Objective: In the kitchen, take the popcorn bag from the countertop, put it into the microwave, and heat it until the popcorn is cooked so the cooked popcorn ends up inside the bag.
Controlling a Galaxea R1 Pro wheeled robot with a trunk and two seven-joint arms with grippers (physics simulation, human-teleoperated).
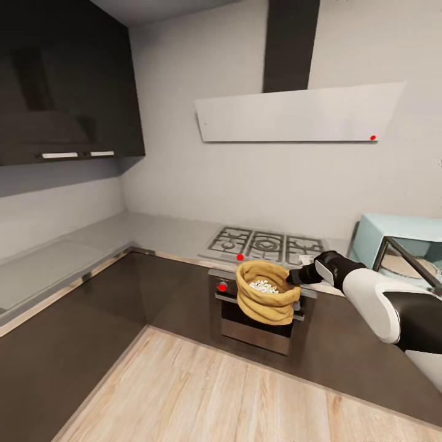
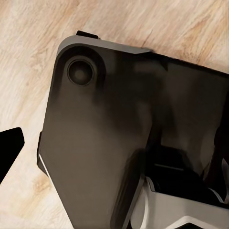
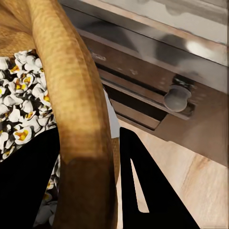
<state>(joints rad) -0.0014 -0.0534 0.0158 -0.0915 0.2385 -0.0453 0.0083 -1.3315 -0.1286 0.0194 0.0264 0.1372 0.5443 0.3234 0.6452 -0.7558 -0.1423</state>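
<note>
Your right claw [image 1: 296, 276] is gripping the popcorn bag [image 1: 267, 299] by its rolled rim at the bag's three o'clock side, and you are holding the bag in the air in front of the oven [image 1: 258, 319], off the table [image 1: 153, 230]. In the right wrist view the two dark fingers [image 3: 148, 191] are straddling the rim of the bag [image 3: 81, 119], one inside among the kernels and one outside, so the right claw [image 3: 90, 181] is closed narrow on that rim. The popcorn [image 1: 264, 286] is sitting inside the open bag as a whitish cluster; up close the popcorn [image 3: 19, 105] is showing as puffed white pieces with yellow centres. The microwave [image 1: 399, 245] is standing on the table at about three o'clock from the bag, with its glass door [image 1: 408, 265] swung open toward you. The gas hob [image 1: 267, 244] is lying just behind the bag, at its twelve o'clock, and the range hood [image 1: 301, 113] is hanging on the wall above it. In the left wrist view you are looking down at the robot's dark base [image 2: 124, 133] over the wooden floor [image 2: 28, 57]; a dark finger [image 2: 9, 148] is poking in at the edge, and I cannot tell whether your left claw is wide or narrow.
</note>
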